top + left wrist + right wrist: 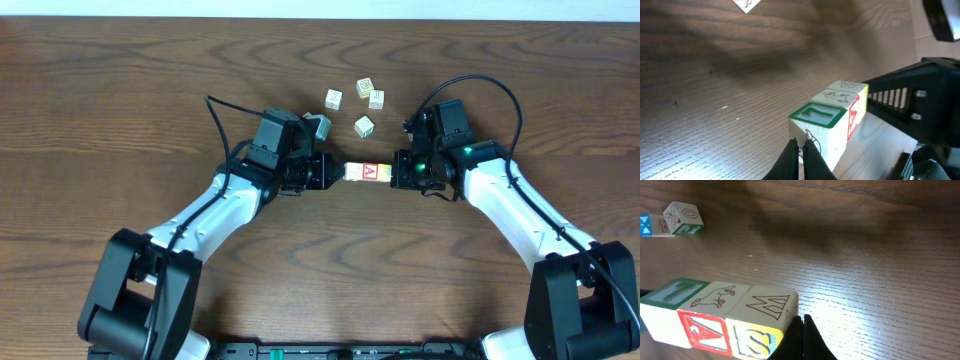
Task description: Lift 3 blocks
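Pinched-shut left end effector (338, 172) and likewise shut right end effector (393, 170) pressing opposite ends of the 3 blocks (367, 172) in a row mid tabletop (120, 90), overhead shows only a red A, wrist views add green frame, animal drawing, M, loose cubes (365, 126) just beyond, open wood either side

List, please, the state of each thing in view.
row of three blocks, clamped end to end from both sides
left fingers, shut, tips against the green-framed end block
right fingers, shut, tips against the M block
loose blocks, lying on the table, untouched
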### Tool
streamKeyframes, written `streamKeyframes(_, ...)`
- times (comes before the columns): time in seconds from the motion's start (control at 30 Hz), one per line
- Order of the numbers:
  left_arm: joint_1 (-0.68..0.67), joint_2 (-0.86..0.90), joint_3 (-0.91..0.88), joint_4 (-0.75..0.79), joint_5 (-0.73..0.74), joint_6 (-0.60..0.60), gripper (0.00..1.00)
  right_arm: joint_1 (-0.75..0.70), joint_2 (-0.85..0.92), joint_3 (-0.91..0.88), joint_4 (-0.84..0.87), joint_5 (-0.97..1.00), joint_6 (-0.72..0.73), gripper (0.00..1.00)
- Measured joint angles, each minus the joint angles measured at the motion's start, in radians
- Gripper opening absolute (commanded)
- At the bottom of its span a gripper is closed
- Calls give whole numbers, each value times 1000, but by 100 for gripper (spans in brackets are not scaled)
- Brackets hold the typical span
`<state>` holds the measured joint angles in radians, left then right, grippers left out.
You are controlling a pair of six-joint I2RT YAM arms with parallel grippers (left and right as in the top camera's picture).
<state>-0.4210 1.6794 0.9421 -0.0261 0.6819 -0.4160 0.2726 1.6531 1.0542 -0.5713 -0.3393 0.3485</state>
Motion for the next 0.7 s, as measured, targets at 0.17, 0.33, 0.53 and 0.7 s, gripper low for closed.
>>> streamKeyframes(0.17,0,0,0,-6,0,0,7,0,0,0,-2,-3,0,1)
streamKeyframes(0.33,-2,0,0,-7,0,0,7,0,0,0,-2,-2,0,1)
streamKeyframes(0.53,-3,0,0,-8,-5,0,7,-1,-26,0,-9,2,0,1)
streamKeyframes(0.7,-3,0,0,-9,-16,-1,7,-1,-66,0,-13,3,-1,1)
